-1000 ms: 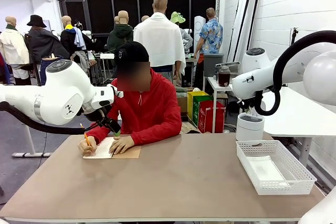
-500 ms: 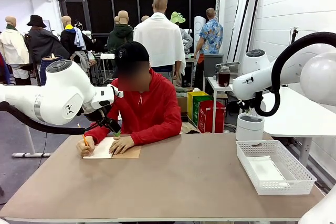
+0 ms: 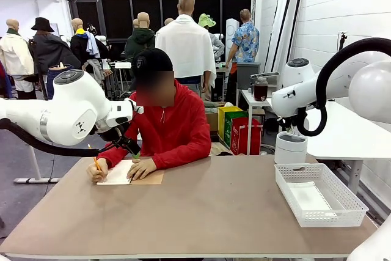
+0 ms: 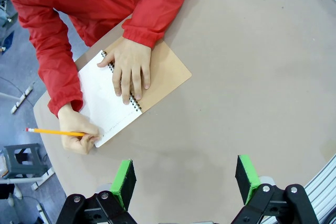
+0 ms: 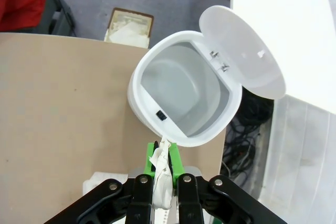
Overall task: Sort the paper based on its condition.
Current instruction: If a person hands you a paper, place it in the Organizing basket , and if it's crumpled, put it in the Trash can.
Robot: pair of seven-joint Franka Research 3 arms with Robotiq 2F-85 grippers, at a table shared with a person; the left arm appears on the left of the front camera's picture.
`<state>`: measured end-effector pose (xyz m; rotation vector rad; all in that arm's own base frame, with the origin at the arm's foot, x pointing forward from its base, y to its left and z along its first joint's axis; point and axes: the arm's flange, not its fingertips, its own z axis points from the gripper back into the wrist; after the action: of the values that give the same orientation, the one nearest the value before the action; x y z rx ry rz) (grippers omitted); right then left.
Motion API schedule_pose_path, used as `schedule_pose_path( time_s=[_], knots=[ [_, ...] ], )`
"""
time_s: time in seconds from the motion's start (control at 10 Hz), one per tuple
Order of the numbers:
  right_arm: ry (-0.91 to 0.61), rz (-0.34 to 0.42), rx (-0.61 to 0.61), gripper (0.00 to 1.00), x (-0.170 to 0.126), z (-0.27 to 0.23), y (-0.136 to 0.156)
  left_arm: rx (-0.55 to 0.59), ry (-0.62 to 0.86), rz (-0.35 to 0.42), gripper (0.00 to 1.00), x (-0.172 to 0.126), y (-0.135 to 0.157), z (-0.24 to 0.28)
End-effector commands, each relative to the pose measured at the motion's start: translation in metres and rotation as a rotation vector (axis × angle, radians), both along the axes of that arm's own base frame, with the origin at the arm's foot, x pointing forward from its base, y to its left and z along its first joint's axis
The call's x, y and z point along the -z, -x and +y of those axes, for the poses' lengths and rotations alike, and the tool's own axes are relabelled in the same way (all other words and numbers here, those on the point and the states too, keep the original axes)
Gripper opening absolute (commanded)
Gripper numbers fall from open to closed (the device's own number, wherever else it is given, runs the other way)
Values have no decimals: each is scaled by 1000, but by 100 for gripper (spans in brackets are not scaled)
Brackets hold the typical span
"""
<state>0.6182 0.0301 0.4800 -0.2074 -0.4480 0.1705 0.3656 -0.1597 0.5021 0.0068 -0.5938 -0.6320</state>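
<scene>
My right gripper point(image 5: 163, 157) is shut on a crumpled piece of white paper point(image 5: 161, 176). It hangs just above the near rim of an open white bin point(image 5: 181, 95), whose lid point(image 5: 242, 51) is flipped back. A flat white sheet of paper point(image 3: 308, 198) lies in the white mesh basket point(image 3: 330, 217) at the table's right. My left gripper point(image 4: 184, 162) is open and holds nothing. It hovers above bare table, short of the spiral notebook point(image 4: 102, 103). A person in a red jacket writes on that notebook with a pencil point(image 4: 52, 131).
The person's other hand point(image 4: 127, 69) presses flat on the notebook's spiral, with the brown cover point(image 4: 167, 74) folded out beside it. The bin point(image 3: 291, 149) stands on the table's far right corner, behind the basket. A white side table lies to its right.
The person's writing hand and pencil have shifted slightly to the left on the page. Neither arm has visibly moved.
</scene>
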Motion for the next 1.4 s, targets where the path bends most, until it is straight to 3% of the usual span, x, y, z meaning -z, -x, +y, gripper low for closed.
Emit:
schedule_pose_path(
  time_s=[0.0,0.6,1.2,1.3],
  knots=[
    [21,-54,59,8,8,0,-21,6,0,-3,100,1,-1,1],
    [89,-106,145,8,38,-5,-61,6,0,-3,100,1,-1,1],
    [95,-89,151,8,49,-4,-73,6,0,-3,100,1,-1,1],
    [94,-76,151,26,50,-5,-75,6,0,-3,100,1,-1,1]
  ],
)
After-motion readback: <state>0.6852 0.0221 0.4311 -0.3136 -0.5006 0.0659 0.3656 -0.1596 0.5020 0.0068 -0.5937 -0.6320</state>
